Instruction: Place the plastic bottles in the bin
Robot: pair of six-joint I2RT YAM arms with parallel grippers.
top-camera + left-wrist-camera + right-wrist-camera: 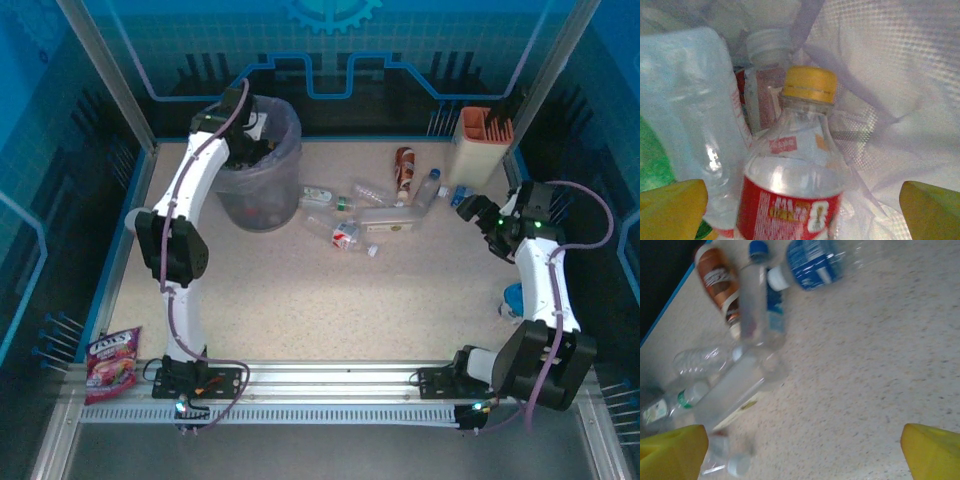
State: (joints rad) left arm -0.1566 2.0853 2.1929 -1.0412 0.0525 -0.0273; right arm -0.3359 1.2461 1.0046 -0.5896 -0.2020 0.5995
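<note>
- Over the far left of the table [300, 310], your left gripper [243, 140] hangs inside the mouth of the round grey bin [272, 195].
- From the left wrist you see it spread wide. Its yellow fingers [670, 212] sit at the two lower corners of the view, and neither one touches anything.
- Between those fingers, apart from both, a yellow-capped bottle [800, 165] with a red label lies among the others in the bin. Its cap points toward the top of that view.
- Left of it you have a larger clear bottle [695, 115], with a white-capped bottle [767, 55] behind. A patch of green bottle [654, 165] shows at the left edge.
- On the right, the translucent bag liner [885, 75] covers the bin wall.
- Your right gripper [482, 215] hovers over the right side of the table, near the cream-and-orange holder [478, 140].
- Its wrist view shows the jaws fully apart, holding nothing, above bare speckled table.
- On the table, the loose bottles [362, 212] lie in a cluster just right of the bin, between it and the holder.
- From the right wrist you can pick out a brown bottle [717, 277] and a slim blue-capped bottle [754, 295] touching it. A blue-labelled bottle [812, 265] with a white cap lies just beside them.
- Lower left in that view, several clear bottles lie close together, too blurred for you to count.
- At the near left corner, a red snack packet [112, 362] rests beside the left arm's base.
</note>
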